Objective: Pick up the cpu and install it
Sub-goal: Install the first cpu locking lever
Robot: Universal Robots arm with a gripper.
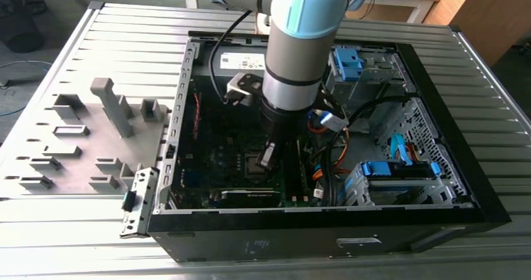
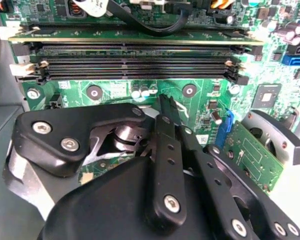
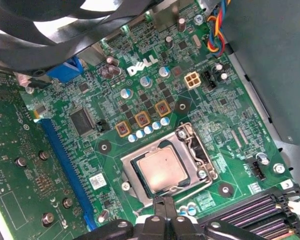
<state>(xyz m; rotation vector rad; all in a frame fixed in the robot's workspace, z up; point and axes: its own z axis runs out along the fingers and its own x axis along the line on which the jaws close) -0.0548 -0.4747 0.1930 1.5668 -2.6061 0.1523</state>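
CPU [image 3: 162, 170] seated in motherboard socket frame [image 3: 166, 167]; gripper [image 3: 164, 207] just beside socket edge.

Fingers drawn together, nothing between them, tips poised at frame's rim, clear of chip in first wrist view. Retention frame apparently not latched. Risk: sideways nudge from closed tips could skew chip on contacts; downward press off-centre could bend pins beneath.

cpu [image 3: 161, 169] in socket frame [image 3: 200, 155]
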